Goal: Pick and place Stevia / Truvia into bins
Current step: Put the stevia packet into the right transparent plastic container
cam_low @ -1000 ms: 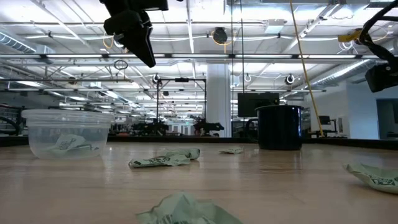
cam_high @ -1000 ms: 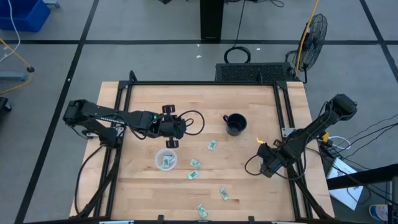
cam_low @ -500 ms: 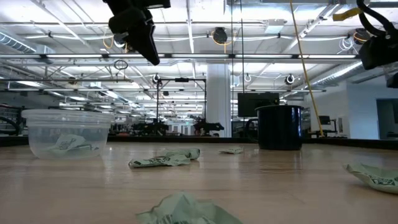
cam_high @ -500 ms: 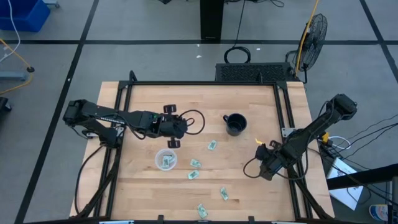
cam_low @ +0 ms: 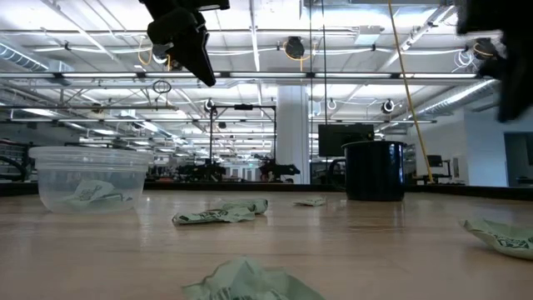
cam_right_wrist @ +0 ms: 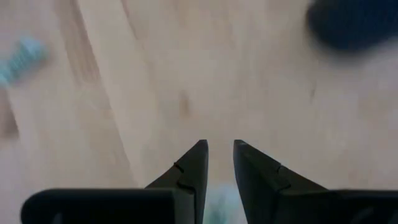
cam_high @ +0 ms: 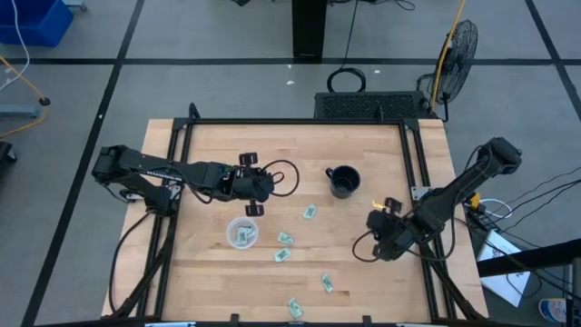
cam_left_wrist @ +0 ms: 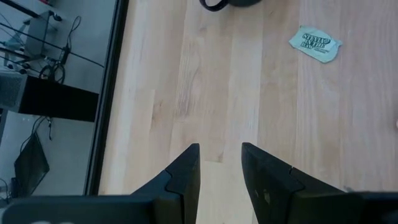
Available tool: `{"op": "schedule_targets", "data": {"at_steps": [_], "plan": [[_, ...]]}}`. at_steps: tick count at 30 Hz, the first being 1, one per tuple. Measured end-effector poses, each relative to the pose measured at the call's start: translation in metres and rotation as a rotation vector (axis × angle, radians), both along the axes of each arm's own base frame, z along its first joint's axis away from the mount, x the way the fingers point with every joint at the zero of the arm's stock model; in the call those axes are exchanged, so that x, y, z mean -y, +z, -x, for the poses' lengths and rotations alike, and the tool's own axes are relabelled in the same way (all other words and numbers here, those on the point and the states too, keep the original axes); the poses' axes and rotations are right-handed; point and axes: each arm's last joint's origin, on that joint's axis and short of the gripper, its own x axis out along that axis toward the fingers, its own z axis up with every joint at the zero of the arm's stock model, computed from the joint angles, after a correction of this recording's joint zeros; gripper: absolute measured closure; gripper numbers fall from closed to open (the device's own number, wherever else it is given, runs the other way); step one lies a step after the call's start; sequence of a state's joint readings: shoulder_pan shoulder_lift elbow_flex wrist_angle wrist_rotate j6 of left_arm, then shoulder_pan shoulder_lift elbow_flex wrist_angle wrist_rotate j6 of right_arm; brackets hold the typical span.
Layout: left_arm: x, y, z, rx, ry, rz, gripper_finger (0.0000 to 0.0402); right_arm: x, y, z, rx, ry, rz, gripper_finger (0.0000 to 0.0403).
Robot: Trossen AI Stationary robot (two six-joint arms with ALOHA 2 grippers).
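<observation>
Stevia sachet [cam_low: 92, 193] inside bin [cam_low: 87, 176], clear high and low; both pincers slightly parted, empty, per wrist views.

High view: looks straight down from well above, taking in the whole counter [cam_high: 363, 272], both arms and the floor around.
Low view: sits at counter-top level, facing level across the wood into the room behind; very near the sachets in front.
Left wrist view: looks past the left hand [cam_left_wrist: 221, 163] down at bare wood close below it, the mug [cam_left_wrist: 235, 3] ahead of the hand.
Right wrist view: looks past the right hand [cam_right_wrist: 219, 155], close over the wood.
Shared: the mug [cam_high: 344, 182] and bin [cam_high: 241, 233] show in high and low views.
</observation>
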State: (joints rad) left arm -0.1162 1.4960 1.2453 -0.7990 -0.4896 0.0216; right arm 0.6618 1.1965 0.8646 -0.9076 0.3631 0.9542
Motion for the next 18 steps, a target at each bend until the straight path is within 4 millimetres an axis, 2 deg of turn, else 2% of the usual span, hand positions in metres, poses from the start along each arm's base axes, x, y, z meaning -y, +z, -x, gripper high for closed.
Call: {"op": "schedule_targets", "data": {"at_steps": [5,9,13,18], "plan": [[0.000,0.000,0.000,0.016,0.030,0.020,0.0277,0.001,0.011,-0.025,0.326,0.032,0.208,0.0334],[0.000,0.000,0.000,0.018,0.035,0.023,0.0277,0.009,0.004,-0.045,0.535,-0.031,0.224,0.0334],[0.000,0.000,0.000,0.017,0.035,0.023,0.0277,0.022,-0.019,-0.064,0.603,0.071,0.268,0.0320],[0.001,0.000,0.000,0.017,0.029,0.042,0.0277,0.040,-0.040,-0.083,0.627,0.201,0.274,0.0276]]}}
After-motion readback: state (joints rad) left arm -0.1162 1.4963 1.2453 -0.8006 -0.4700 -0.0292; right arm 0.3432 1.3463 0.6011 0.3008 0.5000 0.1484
